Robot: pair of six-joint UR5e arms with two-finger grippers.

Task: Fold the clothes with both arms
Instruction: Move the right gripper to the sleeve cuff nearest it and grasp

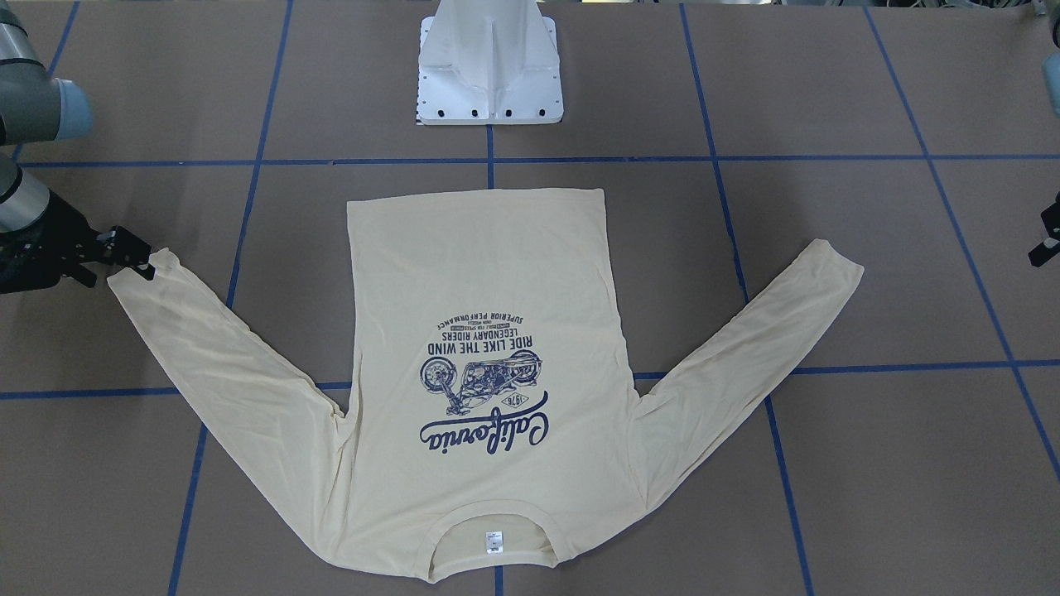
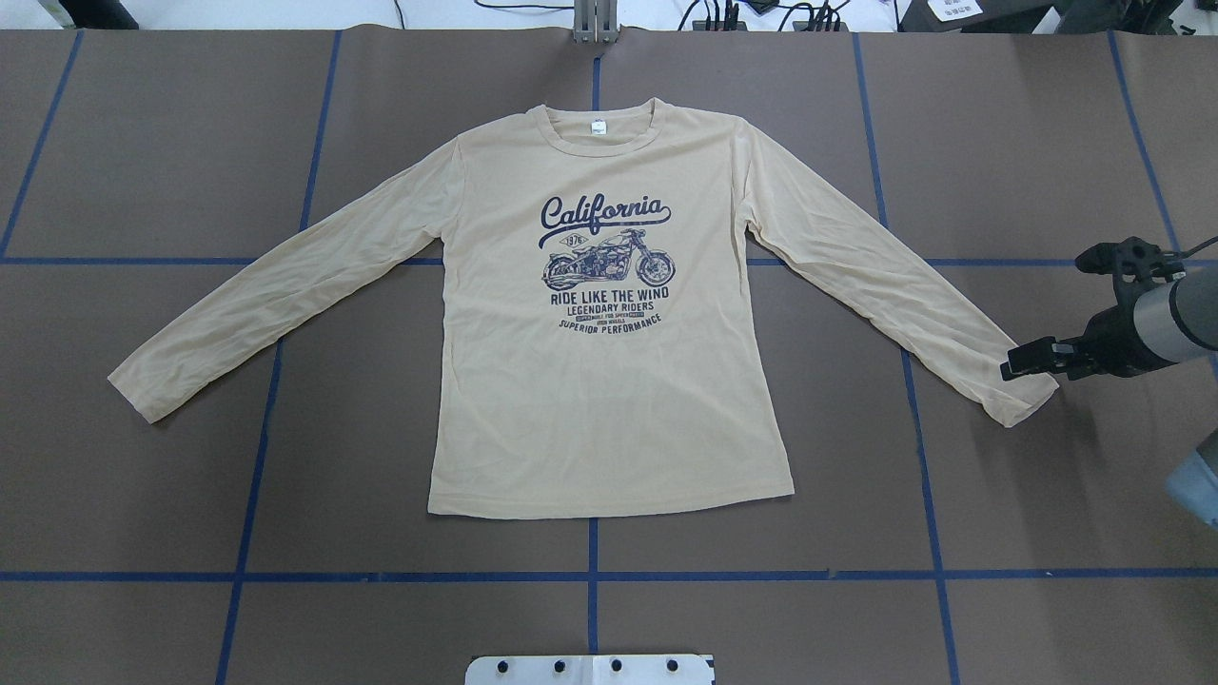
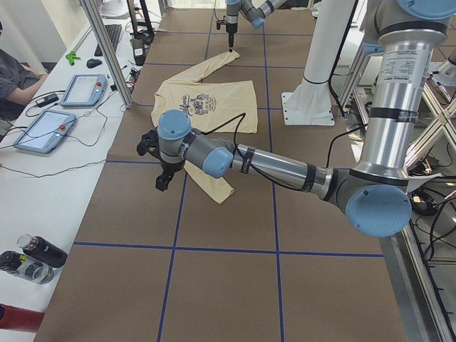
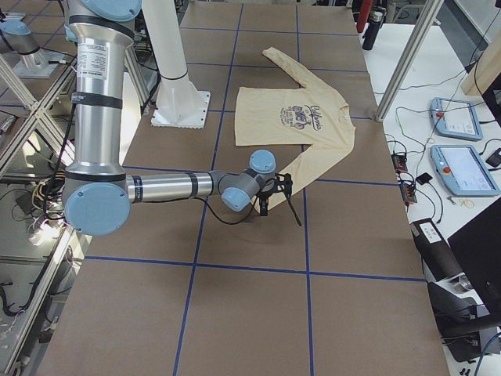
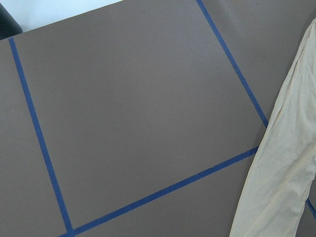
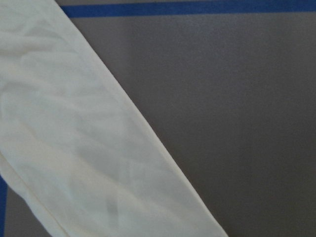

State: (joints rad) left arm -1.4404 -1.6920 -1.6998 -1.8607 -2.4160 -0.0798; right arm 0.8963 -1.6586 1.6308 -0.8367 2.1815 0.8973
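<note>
Black and mostly cut off at the front-facing view's edge, the left gripper [image 3: 163, 178] shows whole only from the side camera, so I cannot tell whether its fingers stand wide or narrow. It hangs out to the left of the white pedestal base [image 1: 490, 74], near the left sleeve [image 2: 276, 295] but apart from its cuff. The shirt [image 2: 609, 381] lies flat and print-up straight in front of that base, with the hem nearest it and the round collar farthest. The body's long axis runs directly away from the base, and both sleeves splay sideways, slanting back towards the base's side. It is thin, matte cream-yellow jersey, faintly wrinkled along the sleeves, with a navy print [image 2: 604, 262] and a small white neck label [image 2: 598, 127]. Under it, the table [image 2: 190, 143] is dull brown with a grid of blue tape lines [image 2: 592, 576]. Right of the base, the right gripper [image 2: 1018, 362] sits at the right sleeve's cuff [image 2: 1028, 395]. Its dark tips overlap the cloth edge, but they stand open and do not pinch it. Its wrist camera gives only a blurred pale sleeve.
</note>
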